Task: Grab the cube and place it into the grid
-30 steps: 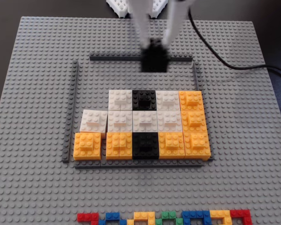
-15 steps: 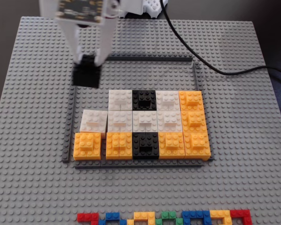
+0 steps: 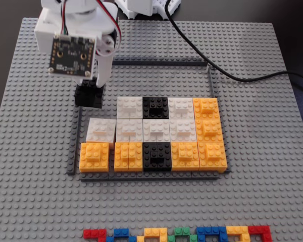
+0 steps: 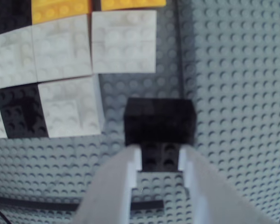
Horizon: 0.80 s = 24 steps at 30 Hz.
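My end effector [image 4: 159,158] pinches the cube [image 4: 159,121] by its raised top square; it seems light, rigid, smooth plastic, so it could twist out.

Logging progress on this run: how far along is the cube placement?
Done: the small black studded Lego cube is grasped in the white two-finger gripper. In hand: it hangs over the empty corner at the fixed view's upper left of the strip-framed block grid, beside a white block. Left: lowering, pressing it in, releasing.
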Motion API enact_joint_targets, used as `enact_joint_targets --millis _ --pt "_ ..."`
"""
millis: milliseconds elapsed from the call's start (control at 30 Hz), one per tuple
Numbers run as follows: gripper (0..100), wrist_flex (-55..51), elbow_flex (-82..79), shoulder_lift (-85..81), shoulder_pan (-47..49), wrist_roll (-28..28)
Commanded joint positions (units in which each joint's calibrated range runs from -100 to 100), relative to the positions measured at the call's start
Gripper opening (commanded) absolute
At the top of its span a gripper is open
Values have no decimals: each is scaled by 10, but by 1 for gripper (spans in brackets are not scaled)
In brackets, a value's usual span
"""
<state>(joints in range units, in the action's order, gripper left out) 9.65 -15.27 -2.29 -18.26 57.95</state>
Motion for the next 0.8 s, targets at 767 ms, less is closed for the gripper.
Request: enact_joint_targets --millis 767 --pt "4 23 5 38 33 -14"
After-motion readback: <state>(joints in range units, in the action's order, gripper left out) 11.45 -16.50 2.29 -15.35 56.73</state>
